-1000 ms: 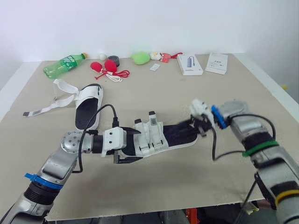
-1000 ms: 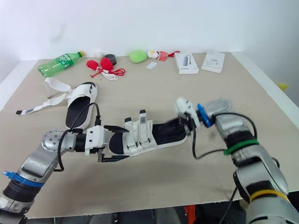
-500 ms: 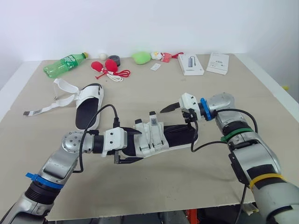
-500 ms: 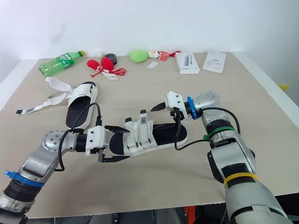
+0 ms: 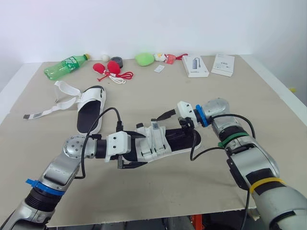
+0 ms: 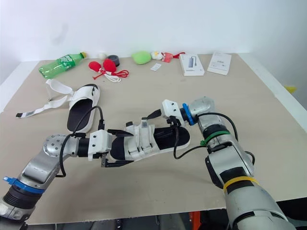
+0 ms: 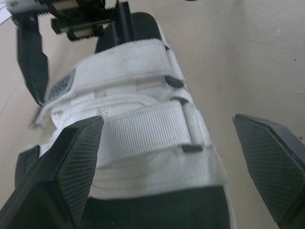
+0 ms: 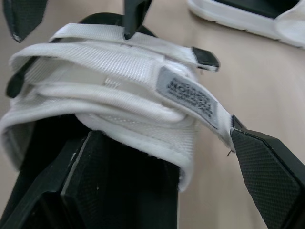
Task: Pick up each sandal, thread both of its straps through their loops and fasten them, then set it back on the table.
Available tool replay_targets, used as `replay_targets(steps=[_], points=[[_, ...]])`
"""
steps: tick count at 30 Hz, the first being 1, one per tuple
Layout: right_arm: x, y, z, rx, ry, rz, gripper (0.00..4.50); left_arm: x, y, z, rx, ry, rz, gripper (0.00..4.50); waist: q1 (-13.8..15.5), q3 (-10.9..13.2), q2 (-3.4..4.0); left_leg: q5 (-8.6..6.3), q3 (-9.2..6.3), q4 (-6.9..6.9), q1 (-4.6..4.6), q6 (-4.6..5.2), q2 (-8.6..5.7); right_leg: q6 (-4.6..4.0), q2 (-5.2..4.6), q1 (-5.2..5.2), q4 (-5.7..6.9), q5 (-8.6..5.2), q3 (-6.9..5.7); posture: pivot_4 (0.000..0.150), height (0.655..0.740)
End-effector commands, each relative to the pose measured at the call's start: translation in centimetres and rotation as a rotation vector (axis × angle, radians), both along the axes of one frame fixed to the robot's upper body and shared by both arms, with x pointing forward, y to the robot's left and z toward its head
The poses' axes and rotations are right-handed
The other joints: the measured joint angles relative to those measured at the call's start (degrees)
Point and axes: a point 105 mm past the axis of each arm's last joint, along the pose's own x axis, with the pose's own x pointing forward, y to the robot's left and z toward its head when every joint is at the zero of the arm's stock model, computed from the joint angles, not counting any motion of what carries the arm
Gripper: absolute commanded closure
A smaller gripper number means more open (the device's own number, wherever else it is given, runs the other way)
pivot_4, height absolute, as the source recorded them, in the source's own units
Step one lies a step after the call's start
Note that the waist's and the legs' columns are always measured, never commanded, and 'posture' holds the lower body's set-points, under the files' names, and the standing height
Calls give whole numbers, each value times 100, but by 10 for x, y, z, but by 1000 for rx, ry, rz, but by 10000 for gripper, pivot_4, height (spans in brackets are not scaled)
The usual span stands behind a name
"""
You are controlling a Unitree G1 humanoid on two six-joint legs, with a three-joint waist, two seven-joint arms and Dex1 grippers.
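One sandal [image 5: 165, 140], black footbed with two white straps across it, lies on the table near the middle. My left gripper [image 5: 133, 151] is open at its toe end, with the fingers [image 7: 71, 162] standing wide on either side of the toe. My right gripper [image 5: 169, 124] is open over the heel end, one finger [image 5: 163, 115] reaching toward the straps [image 8: 124, 71]. The second sandal [image 5: 91, 109] lies farther back on the left, its loose white straps [image 5: 55, 106] spread on the table.
Along the far edge lie a green bottle [image 5: 64, 67], red objects with a cord [image 5: 110, 70], a black disc [image 5: 117, 62], a green lump [image 5: 144, 59] and two white boxes [image 5: 195, 66] [image 5: 223, 64]. The table's front edge [image 5: 158, 215] is close below the arms.
My right gripper has swung left from the sandal's heel tip to over the heel end, near the straps. The left gripper and both sandals have stayed in place.
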Motion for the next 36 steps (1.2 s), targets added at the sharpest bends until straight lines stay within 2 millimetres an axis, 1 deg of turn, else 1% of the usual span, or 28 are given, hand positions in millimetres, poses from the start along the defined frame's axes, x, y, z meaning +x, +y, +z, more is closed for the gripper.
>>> replay_targets(steps=[1, 4, 5, 9, 12, 13, 14, 15, 16, 17, 18, 19, 21, 23, 30, 33, 36], points=[[-9, 2, 7, 2, 23, 67, 1731, -3, -1, 7, -9, -26, -3, 0, 0, 0, 0, 0, 0, 0, 0, 0, 0, 0, 1, 0, 1, 0, 0, 1500, 7400], [-8, 3, 6, 8, 9, 69, 1731, -3, -1, 6, -9, -25, -1, 0, 1, 0, 0, 0, -1, 0, 0, 0, 1, -3, 1, 0, 2, -2, -1, 1500, 7400], [-7, 2, 6, 7, 2, 65, 1731, -3, -1, 6, -8, -25, -1, 0, 1, 0, 0, 0, -1, 0, 0, 0, 1, -18, 1, -1, 2, -11, -1, 1500, 7400], [-1, -1, 3, 1, 33, 16, 1731, -1, -3, 7, -6, -29, -5, 0, 1, 0, 0, 0, -1, 0, 1, 0, 1, -19, 1, 0, 2, -10, -1, 1500, 7400], [0, -3, 2, -4, 52, -1, 1731, -1, -3, 7, -6, -29, -6, 0, 2, 0, 0, 0, -1, 0, 1, 0, 1, -18, 1, 0, 2, -10, -1, 1500, 7400], [0, -2, 2, 1, 57, -2, 4064, -1, -3, 7, -6, -28, -7, 0, 3, 0, 0, 0, -1, 0, 1, 0, 1, -18, 2, 0, 2, -10, -1, 1500, 7400], [0, -2, 2, 6, 63, -2, 8201, -1, -3, 6, -6, -28, -8, 0, 3, 0, 0, 0, -1, 0, 1, 0, 1, -18, 2, 1, 2, -10, -1, 1500, 7400], [-1, -1, 2, 11, 69, -2, 9214, -2, -4, 6, -5, -27, -9, 0, 2, 0, 0, 0, -1, 0, 1, 0, 1, -18, 2, 0, 2, -10, -1, 1500, 7400], [-1, 0, 2, 17, 72, 0, 14156, -2, -4, 6, -5, -26, -10, 0, 2, 0, 0, 0, -1, 0, 1, 0, 1, -18, 2, 0, 2, -10, -1, 1500, 7400], [-2, 1, 2, 20, 75, 2, 16488, -2, -4, 6, -3, -26, -11, 0, 2, 0, 0, 0, -1, 0, 1, 0, 1, -18, 2, 0, 2, -10, -1, 1500, 7400], [-2, 1, 2, 21, 75, 4, 22961, -2, -4, 5, -2, -25, -12, 0, 2, 0, 0, 0, -1, 0, 1, 0, 1, -18, 2, 0, 2, -10, -1, 1500, 7400], [-2, 1, 2, 21, 75, 5, 25939, -2, -4, 5, -1, -25, -12, 0, 2, 0, 0, 0, -1, 0, 0, 0, 1, -18, 2, 0, 2, -10, -1, 1500, 7400], [-3, 1, 2, 23, 74, 10, 35979, -2, -4, 5, 3, -25, -13, 0, 2, 0, 0, 0, -1, 0, 0, 0, 1, -17, 2, 0, 2, -10, -1, 1500, 7400], [-4, 2, 2, 28, 75, 16, 44596, -2, -3, 4, 6, -26, -12, 0, 2, 0, 0, 0, -1, 0, 0, 0, 1, -17, 2, 0, 2, -10, -1, 1500, 7400], [-7, 2, 3, 65, 107, 10, 44596, -1, -4, 6, 2, -32, -13, 0, 2, 0, 0, 0, -1, 0, 0, 0, 1, -18, 2, 0, 2, -10, -1, 1500, 7400], [-4, -2, 10, 116, 127, -25, 44596, 0, -3, 7, -1, -35, -8, 0, 3, 0, 0, 0, -1, 0, 0, 0, 1, -17, 2, -1, 2, -10, -1, 1500, 7400], [2, -11, 20, 197, 174, -108, 44596, 3, -1, 13, -35, -32, 14, 0, 5, 0, 0, 0, -1, 0, -1, 0, 1, -18, 2, 0, 2, -11, -1, 1500, 7400]])
